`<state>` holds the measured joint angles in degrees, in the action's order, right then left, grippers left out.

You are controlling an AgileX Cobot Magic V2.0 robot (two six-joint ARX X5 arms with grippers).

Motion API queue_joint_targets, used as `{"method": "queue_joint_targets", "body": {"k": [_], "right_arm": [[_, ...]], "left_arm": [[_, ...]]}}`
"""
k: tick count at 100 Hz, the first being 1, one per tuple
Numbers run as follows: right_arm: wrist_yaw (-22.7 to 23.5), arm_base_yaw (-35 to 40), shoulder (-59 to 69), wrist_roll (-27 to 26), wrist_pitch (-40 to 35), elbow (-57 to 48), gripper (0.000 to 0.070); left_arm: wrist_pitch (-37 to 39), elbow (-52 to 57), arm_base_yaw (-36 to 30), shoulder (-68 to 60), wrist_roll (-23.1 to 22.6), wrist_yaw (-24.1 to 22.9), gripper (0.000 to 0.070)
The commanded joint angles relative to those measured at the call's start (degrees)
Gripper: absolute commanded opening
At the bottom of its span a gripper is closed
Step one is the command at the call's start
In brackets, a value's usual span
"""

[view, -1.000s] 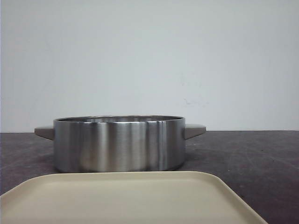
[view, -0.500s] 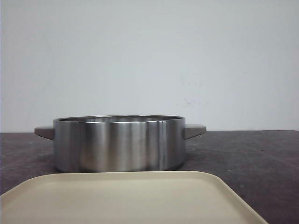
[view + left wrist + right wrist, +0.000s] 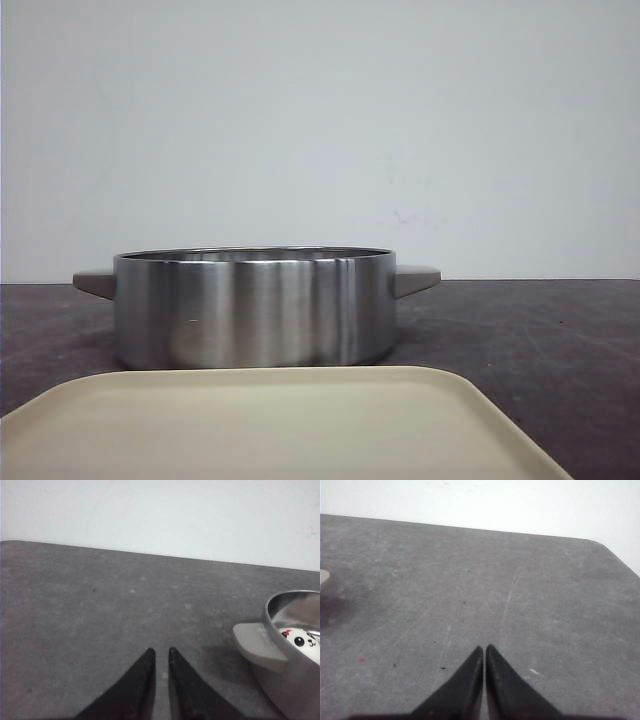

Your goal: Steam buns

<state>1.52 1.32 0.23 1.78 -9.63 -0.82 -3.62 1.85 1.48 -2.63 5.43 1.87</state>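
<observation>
A steel pot with grey side handles stands on the dark table. In the left wrist view one white bun with a panda face and a small red mark lies inside the pot; other buns are hidden. My left gripper hovers low over bare table beside the pot's handle, its fingers empty with only a narrow slit between them. My right gripper is shut and empty over bare table on the pot's other side. Neither gripper shows in the front view.
A beige tray with nothing on it lies in front of the pot, nearest the camera. A white wall stands behind the table. The table's far corner shows in the right wrist view.
</observation>
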Motion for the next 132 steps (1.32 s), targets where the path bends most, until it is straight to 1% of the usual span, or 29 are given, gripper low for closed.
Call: {"method": "queue_joint_targets", "body": {"k": [1,14,27,49,57,64,67,132], "right_arm": [[0.0,-0.07,-0.02,0.59,0.61,0.13,0.0007],[0.0,-0.07,-0.02,0.61,0.61,0.13,0.0007],[0.0,-0.07,-0.02,0.61,0.61,0.13,0.0007],[0.0,-0.07,-0.02,0.61,0.61,0.13,0.0007],[0.0,-0.07,-0.02,0.61,0.61,0.13,0.0007],[-0.02,-0.07,-0.02,0.61,0.61,0.13,0.0007],[-0.02,-0.07,-0.02,0.61,0.61,0.13,0.0007],[0.0,-0.07,-0.02,0.61,0.61,0.13,0.0007]], "left_arm": [[-0.74,-1.07,0.13,0.52,-1.57,0.11,0.0],[-4.11,-1.07,0.37,1.88,-4.79,0.0,0.0],[-7.37,-1.07,1.31,2.47,-5.75,-0.37,0.0],[-7.48,-1.07,1.57,2.45,-9.33,-1.11,0.0],[-7.45,-1.07,1.62,2.47,-8.59,-1.4,0.0],[-7.08,-1.07,1.53,2.47,-5.77,-1.14,0.0],[-7.1,-1.05,1.46,2.47,-5.33,-0.92,0.0],[-7.13,-1.05,1.46,2.45,-5.33,-0.87,0.0]]}}
